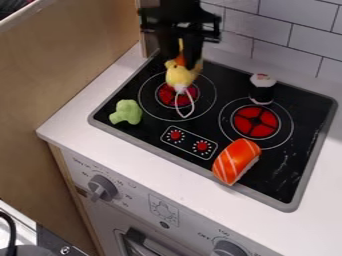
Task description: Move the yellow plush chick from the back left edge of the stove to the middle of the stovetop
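The black stovetop (297, 125) is overhung at its back left part by the gripper (182, 61), in which the yellow toy (179, 77) appears pinched. By the stovetop's front edge the orange sushi (236, 161) is seen; by its back edge, the black-and-white roll (262, 89); by its left corner, the green broccoli (126, 112). The toy, probably light and soft, is best held by its body, not the loop (185, 106).

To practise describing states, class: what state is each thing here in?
Gripper: closed on the yellow toy
Yellow toy: held, loop hanging down
Green toy: lying on the stovetop
Orange-and-white toy: lying down
Black-and-white toy: upright
Dial near the wooden panel: pointer toward lower left
Other dial: partly cut off, setting unclear
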`<state>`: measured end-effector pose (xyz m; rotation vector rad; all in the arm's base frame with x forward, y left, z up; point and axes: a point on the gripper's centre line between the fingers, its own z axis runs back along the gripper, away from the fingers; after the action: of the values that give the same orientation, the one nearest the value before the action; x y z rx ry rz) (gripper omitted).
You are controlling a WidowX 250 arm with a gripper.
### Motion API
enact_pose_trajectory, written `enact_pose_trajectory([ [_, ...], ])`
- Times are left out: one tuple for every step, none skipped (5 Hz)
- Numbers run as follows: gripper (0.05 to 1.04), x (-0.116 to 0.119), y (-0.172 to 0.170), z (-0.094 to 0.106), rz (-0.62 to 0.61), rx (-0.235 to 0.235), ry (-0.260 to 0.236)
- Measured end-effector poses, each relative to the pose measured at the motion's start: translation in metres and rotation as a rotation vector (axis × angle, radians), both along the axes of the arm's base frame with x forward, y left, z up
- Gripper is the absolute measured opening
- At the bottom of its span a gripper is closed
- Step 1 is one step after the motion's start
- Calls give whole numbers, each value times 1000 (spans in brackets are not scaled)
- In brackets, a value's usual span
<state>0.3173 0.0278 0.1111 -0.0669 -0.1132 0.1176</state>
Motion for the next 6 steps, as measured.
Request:
enact_pose_trajectory([
  [341,-11,-9,12,-21,-26,31],
  [341,-18,-15,26,-47,-41,44],
  [341,-18,-19,28,-63,-39,38],
  [341,-21,-28,20,-79,-4,47],
  [341,-20,-38,11,-74,44,27],
  [341,-19,-47,3,-77,72,2],
])
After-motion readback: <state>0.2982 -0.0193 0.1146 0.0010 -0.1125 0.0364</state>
